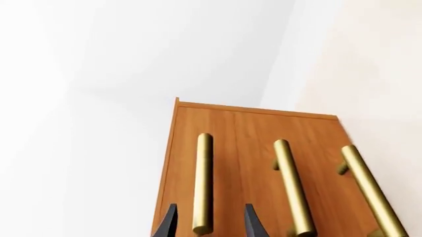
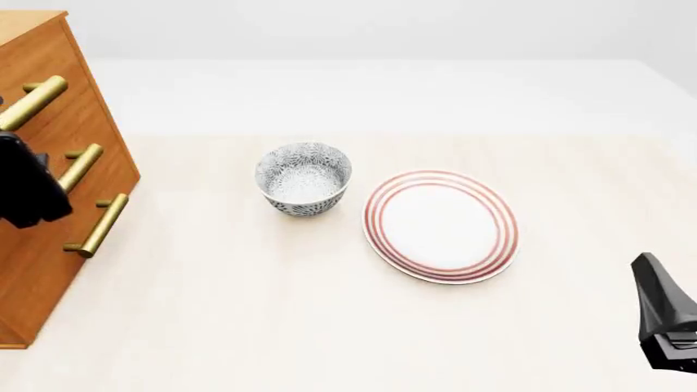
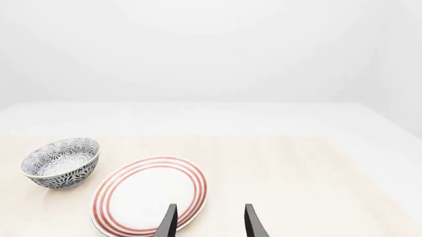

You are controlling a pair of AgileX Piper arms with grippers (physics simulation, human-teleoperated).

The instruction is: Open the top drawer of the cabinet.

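The large orange-brown wooden cabinet [image 2: 49,204] stands at the table's left edge, its three drawer fronts facing right across the pale wooden table [image 2: 273,327]. The top drawer [image 2: 33,57], highest of the three, looks flush with the others, its brass bar handle [image 1: 203,183] lying between the left gripper [image 1: 209,223]'s spread fingers, untouched. The right gripper [image 3: 209,222] hangs with fingers apart near a white red-ringed plate [image 2: 441,226], just beside a patterned blue-grey bowl [image 2: 304,177].

Bare simulated tabletop [image 2: 326,327] — featureless white walls
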